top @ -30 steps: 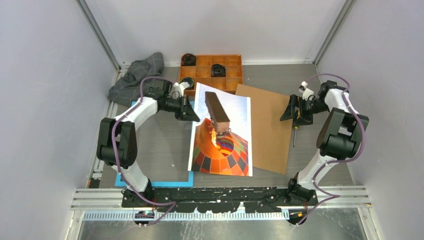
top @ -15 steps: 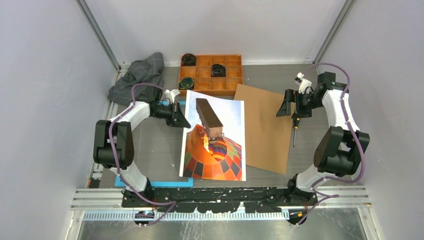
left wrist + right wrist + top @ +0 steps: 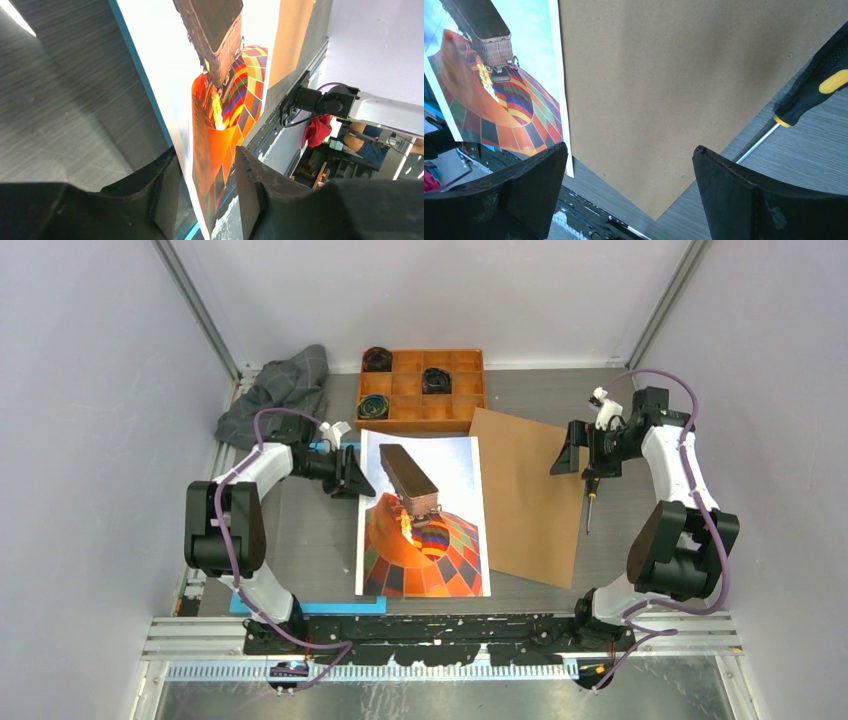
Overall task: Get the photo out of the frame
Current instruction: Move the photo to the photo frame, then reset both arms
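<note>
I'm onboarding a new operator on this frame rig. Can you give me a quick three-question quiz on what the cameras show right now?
1. True or false: the photo lies apart from the backing board, with bare table between them.
2. What lies just right of the backing board in the top view? A. a screwdriver B. scissors C. a marker
3. Fill in: the photo's edge sits between the parted fingers of the ____ gripper.

Key:
1. False; the photo's right edge overlaps the board.
2. A.
3. Left; the left gripper straddles that edge.
</note>
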`<state>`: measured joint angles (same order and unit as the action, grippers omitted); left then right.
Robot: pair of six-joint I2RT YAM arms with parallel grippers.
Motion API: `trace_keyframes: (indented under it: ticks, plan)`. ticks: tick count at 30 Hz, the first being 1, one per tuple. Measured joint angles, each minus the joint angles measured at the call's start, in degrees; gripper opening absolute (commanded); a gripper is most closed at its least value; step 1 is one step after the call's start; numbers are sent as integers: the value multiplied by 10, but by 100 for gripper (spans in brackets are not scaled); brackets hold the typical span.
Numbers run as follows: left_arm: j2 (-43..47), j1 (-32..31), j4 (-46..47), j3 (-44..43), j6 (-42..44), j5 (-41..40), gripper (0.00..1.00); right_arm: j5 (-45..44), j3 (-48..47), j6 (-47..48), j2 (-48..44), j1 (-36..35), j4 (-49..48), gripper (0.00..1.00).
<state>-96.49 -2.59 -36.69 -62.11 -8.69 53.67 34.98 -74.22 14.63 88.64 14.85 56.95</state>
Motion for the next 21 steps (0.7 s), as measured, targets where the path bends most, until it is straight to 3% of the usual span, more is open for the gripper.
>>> trace_keyframes:
  ticks: [8, 10, 12, 17, 21]
  plan:
    - [16, 27, -25, 1, 14, -59, 74, 0, 11, 0, -36, 0, -5, 100]
    - [28, 43, -30, 0, 18, -80, 83, 1, 12, 0, -48, 0, -6, 100]
    - [40, 54, -40, -4, 23, -100, 99, 0, 12, 0, -60, 0, -6, 100]
    - [84, 71, -60, -17, 46, -132, 100, 1, 12, 1, -90, 0, -1, 100]
    - [188, 75, -86, -21, 80, -144, 100, 14, 11, 6, -139, 0, 18, 100]
